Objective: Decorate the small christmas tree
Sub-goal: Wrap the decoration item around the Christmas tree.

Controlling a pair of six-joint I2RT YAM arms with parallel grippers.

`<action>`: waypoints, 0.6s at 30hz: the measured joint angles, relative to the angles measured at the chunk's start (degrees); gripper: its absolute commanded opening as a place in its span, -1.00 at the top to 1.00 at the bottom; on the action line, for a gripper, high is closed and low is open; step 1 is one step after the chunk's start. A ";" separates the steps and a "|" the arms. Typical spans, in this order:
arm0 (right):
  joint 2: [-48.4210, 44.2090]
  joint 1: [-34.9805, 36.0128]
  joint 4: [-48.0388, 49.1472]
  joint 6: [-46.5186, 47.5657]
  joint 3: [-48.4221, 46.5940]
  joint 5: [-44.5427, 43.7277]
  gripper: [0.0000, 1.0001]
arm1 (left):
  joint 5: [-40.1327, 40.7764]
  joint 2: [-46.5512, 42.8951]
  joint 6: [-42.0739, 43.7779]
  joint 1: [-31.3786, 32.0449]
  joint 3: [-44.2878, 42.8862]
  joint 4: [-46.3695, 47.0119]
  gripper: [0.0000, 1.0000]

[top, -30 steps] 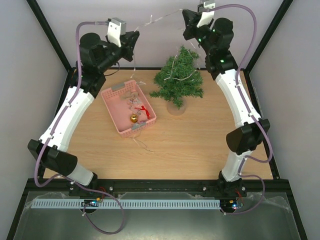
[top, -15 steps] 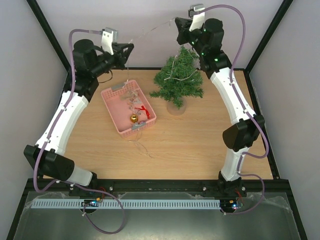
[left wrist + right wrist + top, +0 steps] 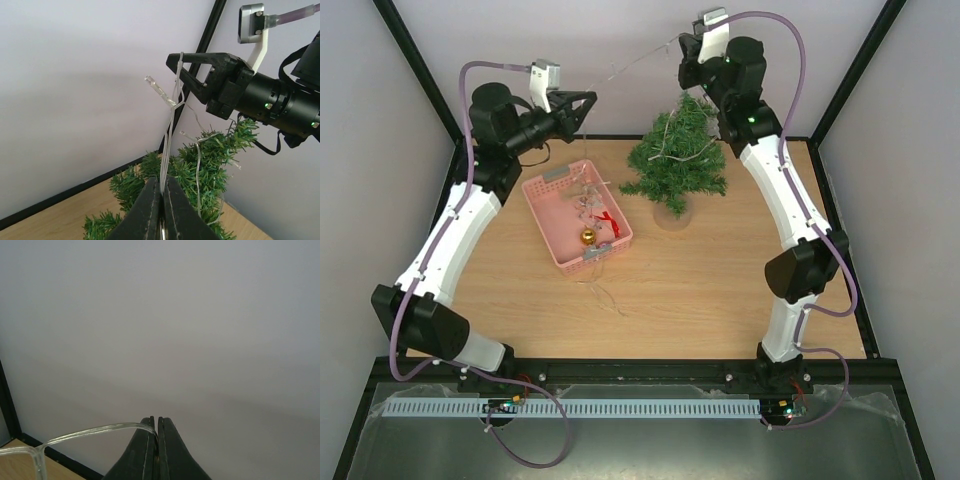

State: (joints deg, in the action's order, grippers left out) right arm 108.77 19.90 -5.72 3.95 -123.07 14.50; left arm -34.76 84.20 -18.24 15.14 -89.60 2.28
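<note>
The small christmas tree [image 3: 678,155] stands on its pale round base [image 3: 672,214] at the back middle of the table, with a thin pale light string [image 3: 632,66] draped through it. The string also runs taut above the tree between both grippers. My left gripper [image 3: 586,104] is raised left of the tree and shut on the string [image 3: 170,125]; the left wrist view shows the tree [image 3: 202,167] below. My right gripper [image 3: 684,48] is high above the treetop, shut on the string's other part [image 3: 90,432]. It also shows in the left wrist view [image 3: 176,59].
A pink basket [image 3: 548,203] left of the tree holds a gold bauble [image 3: 587,237], a red ribbon [image 3: 608,220] and pale ornaments. A loose strand [image 3: 607,293] trails from it onto the wooden table. Black frame posts and grey walls enclose the back.
Both grippers keep hold of the string. The left gripper has dropped slightly and swung a little. The right gripper has shifted slightly left above the treetop.
</note>
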 measured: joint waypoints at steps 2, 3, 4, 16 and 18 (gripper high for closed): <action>0.11 0.00 0.07 0.46 -0.20 -0.09 0.97 | 0.42 0.22 -0.04 0.02 0.00 -0.09 0.95; 0.26 0.00 0.22 0.70 -0.31 -0.09 0.97 | 0.85 0.28 -0.02 0.00 0.00 -0.31 0.95; 0.46 0.00 0.39 0.96 -0.44 -0.09 0.97 | 1.36 0.33 0.04 0.00 0.00 -0.46 0.95; 3.56 0.33 3.19 7.52 -0.96 -6.64 0.97 | 0.74 3.19 -0.63 0.07 0.02 0.98 0.95; 3.52 0.48 4.26 8.79 -0.96 -7.85 0.97 | 0.15 3.37 -1.16 0.07 0.15 1.84 0.95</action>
State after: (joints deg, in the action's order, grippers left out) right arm 112.29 20.38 -1.45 12.73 -124.03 6.66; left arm -34.61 87.57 -19.40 15.20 -89.45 4.12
